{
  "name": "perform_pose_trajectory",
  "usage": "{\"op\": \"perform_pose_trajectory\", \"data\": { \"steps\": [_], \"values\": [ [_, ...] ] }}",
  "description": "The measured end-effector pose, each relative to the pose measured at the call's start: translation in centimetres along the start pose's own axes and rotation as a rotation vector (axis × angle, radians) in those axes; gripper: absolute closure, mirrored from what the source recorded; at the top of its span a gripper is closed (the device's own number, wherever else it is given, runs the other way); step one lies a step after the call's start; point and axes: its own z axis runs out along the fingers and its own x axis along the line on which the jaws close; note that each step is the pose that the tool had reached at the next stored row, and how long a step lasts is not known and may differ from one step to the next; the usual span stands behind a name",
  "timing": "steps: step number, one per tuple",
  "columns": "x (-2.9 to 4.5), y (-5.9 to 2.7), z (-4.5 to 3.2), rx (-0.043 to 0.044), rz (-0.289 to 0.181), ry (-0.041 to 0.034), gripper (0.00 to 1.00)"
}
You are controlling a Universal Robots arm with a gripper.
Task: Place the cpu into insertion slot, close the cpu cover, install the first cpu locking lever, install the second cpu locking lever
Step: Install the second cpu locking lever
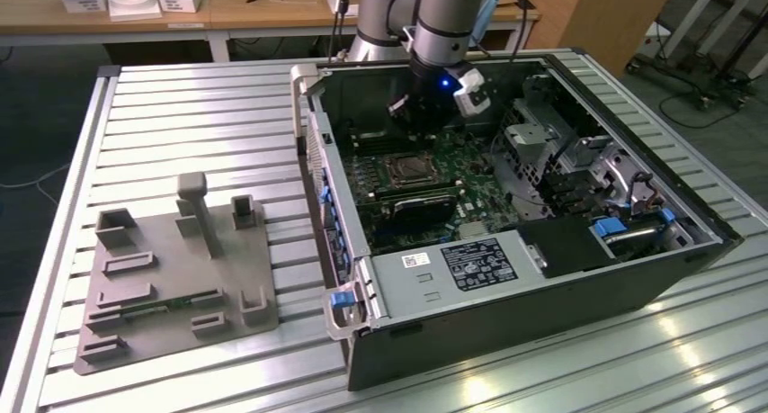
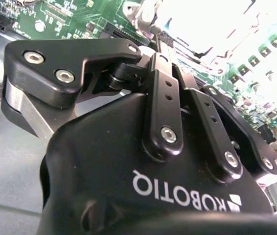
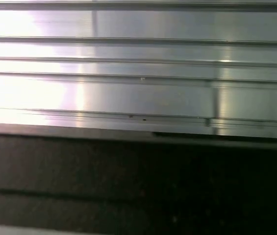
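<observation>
CPU cover lies flat over the socket on the green motherboard. Black claw hangs above it inside the open computer case; whether its fingers are spread I cannot tell.

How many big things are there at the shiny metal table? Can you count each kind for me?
Robot arm: 1
Open computer case: 1
Green circuit board inside the case: 1
Grey holder plate: 1
Total: 4
</observation>
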Motion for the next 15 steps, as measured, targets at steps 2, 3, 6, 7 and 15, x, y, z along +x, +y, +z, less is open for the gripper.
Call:
{"op": "perform_pose_trajectory", "data": {
  "steps": [2, 3, 6, 7, 15],
  "values": [
    [0.01, -0.24, -0.01, 0.0, 0.0, 0.0001, 0.9],
    [0.02, -0.35, -0.01, 0.0002, 0.0, 0.0001, 0.9],
    [0.03, -0.56, -0.04, 0.0007, 0.0, 0.0, 0.9],
    [0.03, -0.58, -0.11, 0.001, 0.0, 0.0002, 0.9],
    [0.03, -0.67, -0.98, 0.0007, 0.0, 0.0, 0.9]
  ]
}}
